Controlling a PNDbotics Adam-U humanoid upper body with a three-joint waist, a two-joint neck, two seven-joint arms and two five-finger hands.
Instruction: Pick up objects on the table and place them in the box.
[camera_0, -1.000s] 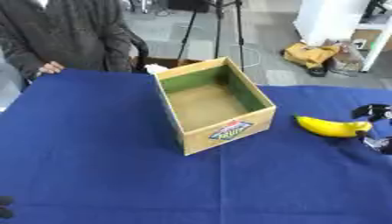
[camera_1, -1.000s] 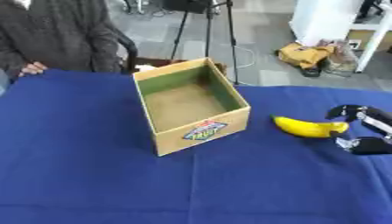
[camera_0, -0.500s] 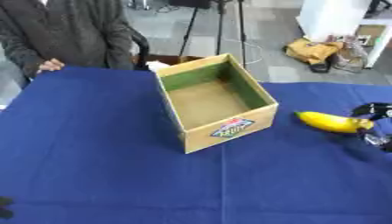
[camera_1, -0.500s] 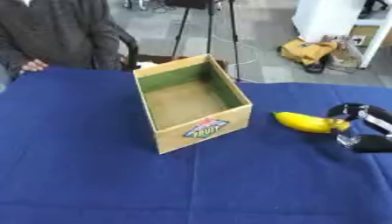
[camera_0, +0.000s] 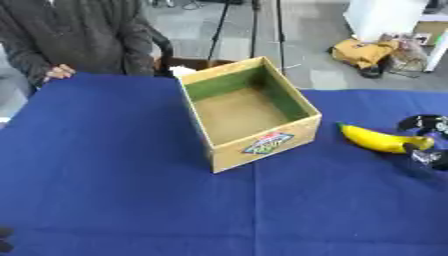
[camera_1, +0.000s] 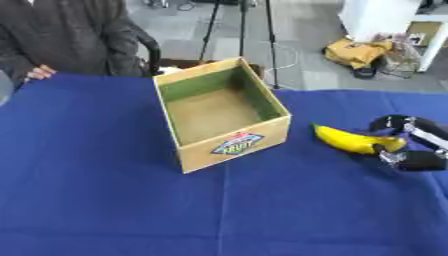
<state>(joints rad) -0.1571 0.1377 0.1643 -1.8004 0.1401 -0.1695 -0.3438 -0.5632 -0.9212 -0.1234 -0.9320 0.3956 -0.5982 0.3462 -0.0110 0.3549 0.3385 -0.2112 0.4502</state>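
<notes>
An open cardboard box with a fruit label on its front stands near the middle of the blue table; nothing shows inside it. A yellow banana lies on the cloth to the right of the box. My right hand comes in from the right edge and brackets the banana's right end, with fingers beyond it and the thumb on the near side. A strip of blue cloth shows between the fingers and the fruit. A dark bit of my left hand shows at the lower left corner.
A person in a dark coat stands at the far left edge with a hand resting on the table rim. Tripod legs and bags stand on the floor beyond the table.
The whole picture has shifted slightly. My right hand stays at the banana's end, its thumb a little nearer the fruit. Box and banana lie as before.
</notes>
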